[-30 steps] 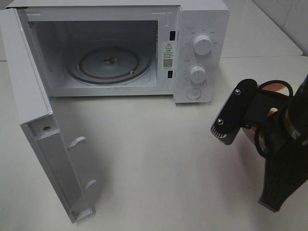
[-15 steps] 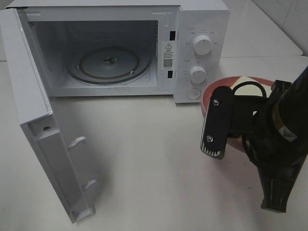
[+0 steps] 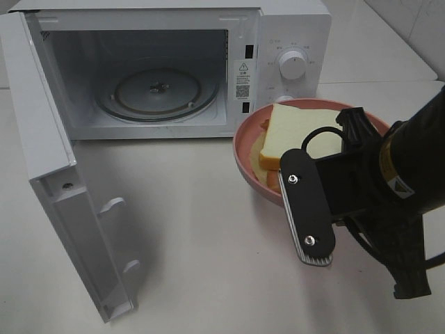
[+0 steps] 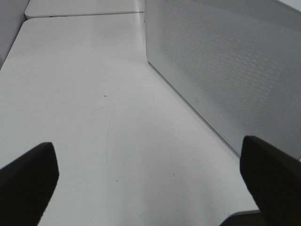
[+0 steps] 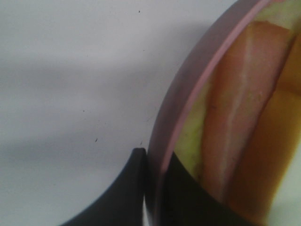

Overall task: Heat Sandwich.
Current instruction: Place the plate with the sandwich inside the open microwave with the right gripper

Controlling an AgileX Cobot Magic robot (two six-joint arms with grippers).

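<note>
the right tool [image 5: 154, 195] is nearly shut, clamped on the rim of the pink plate [image 3: 243, 156]. in the right wrist view one dark finger [image 5: 124, 190] sits against the outside of the rim and the other lies inside it, with only the thin plate wall between them. in the high view the tool's black body comes in from the right side of the desk [image 3: 195, 229] and meets the plate on its near edge.

the sandwich [image 3: 299, 136] lies on that plate: a pale yellow square slice on top, tilted, more pale bread below it, and a reddish-orange strip [image 5: 235, 117] showing at the edges. the plate seems held up off the desk, just in front of the microwave's control panel. it hides most of the lower knob, while the upper knob [image 3: 293, 65] stays clear above it.

the microwave [image 3: 288, 21] is white and stands at the back of the desk. its door [image 3: 49, 160] is swung wide open to the left, and the glass turntable [image 3: 156, 94] inside carries nothing. the plate is outside the cavity, off to its right.

the left tool [image 4: 150, 188] is spread wide, with a dark finger at each side of its wrist view and nothing between them. it hangs over bare desk beside a white panel [image 4: 225, 70] with fine dots. we do not see this tool in the high view.
</note>
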